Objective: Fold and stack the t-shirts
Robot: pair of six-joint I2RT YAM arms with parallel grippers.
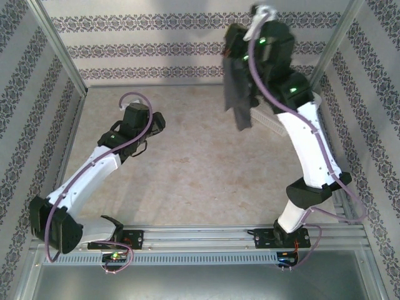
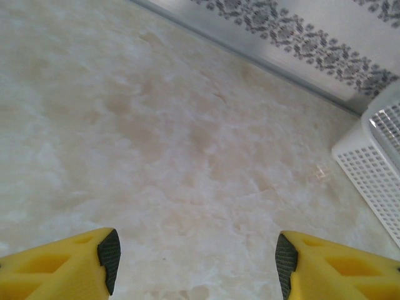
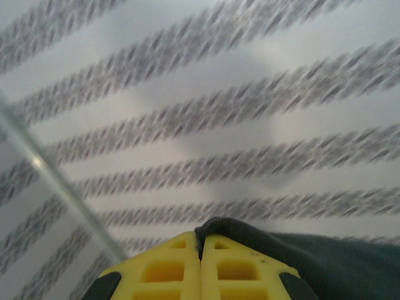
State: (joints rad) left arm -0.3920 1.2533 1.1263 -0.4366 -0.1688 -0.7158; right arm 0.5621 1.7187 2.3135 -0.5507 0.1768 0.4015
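Right gripper [image 3: 200, 240]: pressed together, pinching a bunched edge of the t-shirt [image 1: 237, 94]; you are holding it high at about 1 o'clock in the top view, close to the back wall [image 1: 156, 37].
T-shirt: it hangs from that one pinch as a narrow dark drape with its lower end free. Whether the tail clears what lies under it, I cannot tell.
Long axis: straight down from the pinch; in the top view it runs along the 12-to-6 line.
Left gripper [image 2: 197, 262]: spread and empty, well above bare worktop [image 1: 187, 169] at about 9 o'clock from the table's middle.
Bearing: from your left gripper the shirt lies toward 2 o'clock, raised and well apart. The right arm is the nearer one, since it has the cloth.
Coming move: my judgement is that you must bring the shirt toward the middle and lay it flat, with the left gripper reaching up and right for the free end.
Surface: pale, marbled and smooth, with open room between the arms.
Basket [image 2: 369, 169]: white mesh, at 3 o'clock beside the right arm, near the hanging tail; the cloth could snag there.
Room: patterned walls on three sides, with a metal corner post by the raised gripper.
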